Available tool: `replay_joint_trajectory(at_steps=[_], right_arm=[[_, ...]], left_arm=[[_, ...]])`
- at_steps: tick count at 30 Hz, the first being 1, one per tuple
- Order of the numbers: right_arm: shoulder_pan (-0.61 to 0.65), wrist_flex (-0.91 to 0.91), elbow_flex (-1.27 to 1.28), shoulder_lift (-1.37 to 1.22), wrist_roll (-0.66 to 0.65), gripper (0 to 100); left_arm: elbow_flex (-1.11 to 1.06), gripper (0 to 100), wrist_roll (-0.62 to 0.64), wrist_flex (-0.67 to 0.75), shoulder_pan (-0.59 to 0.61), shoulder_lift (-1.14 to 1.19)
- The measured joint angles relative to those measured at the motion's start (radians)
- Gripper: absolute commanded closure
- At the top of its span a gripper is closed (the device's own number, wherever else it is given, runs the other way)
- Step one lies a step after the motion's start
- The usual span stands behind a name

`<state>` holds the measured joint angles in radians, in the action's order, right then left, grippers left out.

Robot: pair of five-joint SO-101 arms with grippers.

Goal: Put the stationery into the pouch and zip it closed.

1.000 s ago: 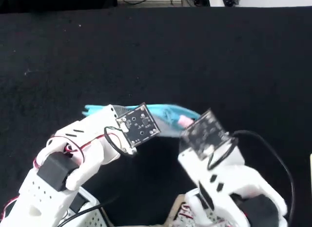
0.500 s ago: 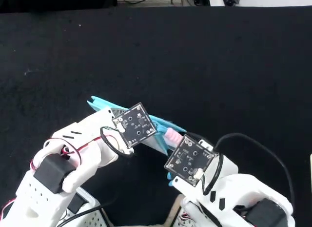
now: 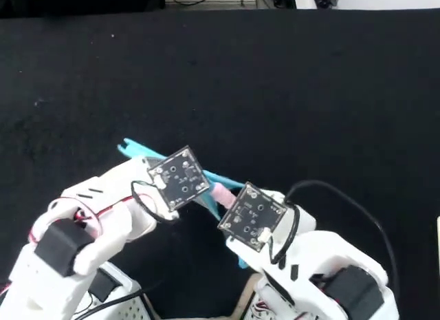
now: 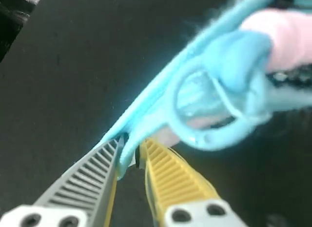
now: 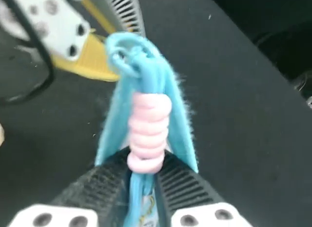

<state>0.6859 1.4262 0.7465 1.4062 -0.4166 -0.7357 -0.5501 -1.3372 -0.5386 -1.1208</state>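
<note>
Two grippers hold the light-blue pouch (image 3: 139,151) between them over the black table (image 3: 289,93), toward 6 o'clock from the table's middle, with the pouch running from 10 o'clock down to 4 o'clock. At the 10 o'clock end the left gripper (image 4: 129,150) has its grey and yellow fingers (image 4: 170,180) pinched narrowly on the pouch's thin edge. At the 4 o'clock end the right gripper (image 5: 144,164) is clamped on the zip pull's blue cord just beside a pink ribbed piece (image 5: 147,132) that lies against the blue fabric.

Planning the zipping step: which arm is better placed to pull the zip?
Right, likely: the right end effector grips the zip pull at the pink coil; the left end effector pins the pouch's edge.
</note>
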Motion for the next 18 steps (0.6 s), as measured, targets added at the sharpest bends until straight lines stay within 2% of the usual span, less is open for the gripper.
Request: replay_joint_trajectory(at_steps=[4, 8, 15, 18], right_arm=[[-0.003, -0.1, 0.031, 0.0, -0.097, 98.8], [-0.061, -0.21, 0.066, -0.017, -0.133, 98.8], [-0.072, -0.264, 0.049, -0.121, -0.14, 98.8], [-0.069, -0.264, 0.049, -0.123, -0.14, 98.8]], left_arm=[[0.003, 97, 0.0, -0.077, 0.002, -0.002], [0.005, 97, 0.0, -0.147, 0.002, -0.055], [-0.017, 79, -0.035, -0.236, 0.003, -0.244], [-0.054, 77, -0.048, -0.244, 0.003, -0.313]])
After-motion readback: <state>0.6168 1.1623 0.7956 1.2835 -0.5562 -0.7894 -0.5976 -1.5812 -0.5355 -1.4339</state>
